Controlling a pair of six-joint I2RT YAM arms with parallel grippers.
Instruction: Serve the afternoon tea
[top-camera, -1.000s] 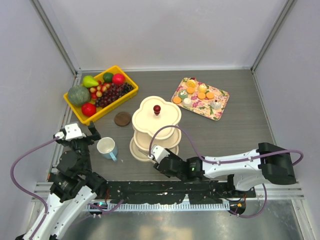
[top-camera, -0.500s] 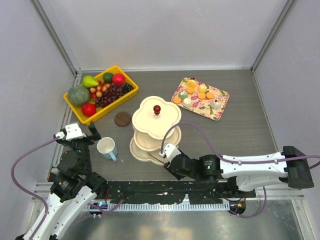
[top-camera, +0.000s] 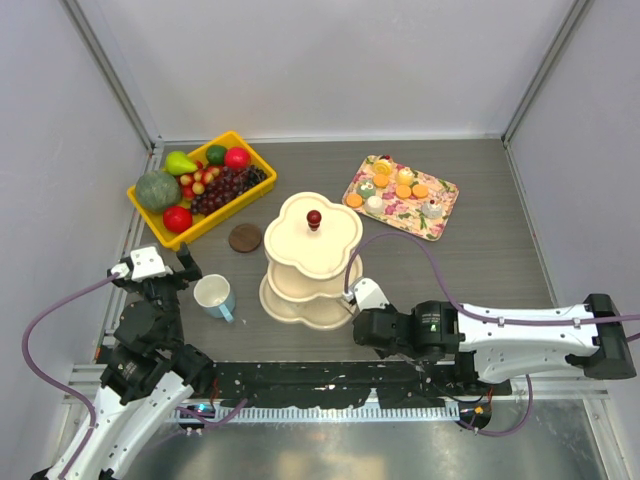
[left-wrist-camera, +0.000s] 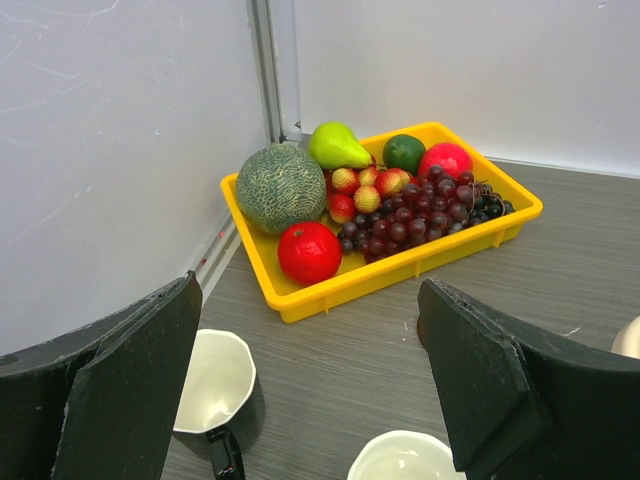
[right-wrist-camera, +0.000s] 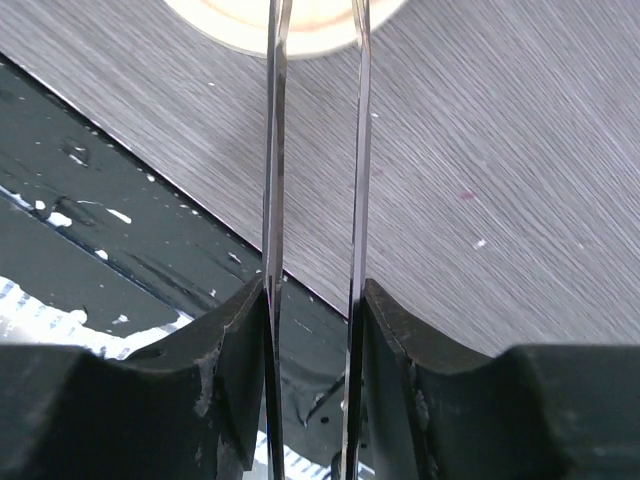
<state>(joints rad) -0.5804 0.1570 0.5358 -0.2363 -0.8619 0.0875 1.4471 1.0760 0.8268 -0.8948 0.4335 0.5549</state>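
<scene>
The cream three-tier stand (top-camera: 300, 245) with its red knob (top-camera: 314, 217) stands mid-table, its tiers bare. My right gripper (top-camera: 352, 312) sits low at the stand's front right, shut on thin metal tongs (right-wrist-camera: 272, 150). Their two blades reach toward the bottom tier (right-wrist-camera: 220, 20) with nothing between them. Pastries and orange biscuits (top-camera: 392, 185) lie on the floral tray at the back right. A pale blue mug (top-camera: 215, 296) stands left of the stand. My left gripper (left-wrist-camera: 310, 300) hangs open above a dark mug (left-wrist-camera: 215, 385) and the pale mug (left-wrist-camera: 405, 460).
A yellow bin of fruit (top-camera: 150, 205) stands at the back left. A brown round disc (top-camera: 245, 237) lies between bin and stand. The floral tray (top-camera: 444, 212) is at the back right. The black base rail (right-wrist-camera: 110, 190) runs along the near table edge. Walls close three sides.
My right arm has swung rightward along the stand's front, carrying the tongs from the middle to its front right. The left arm has not moved.
</scene>
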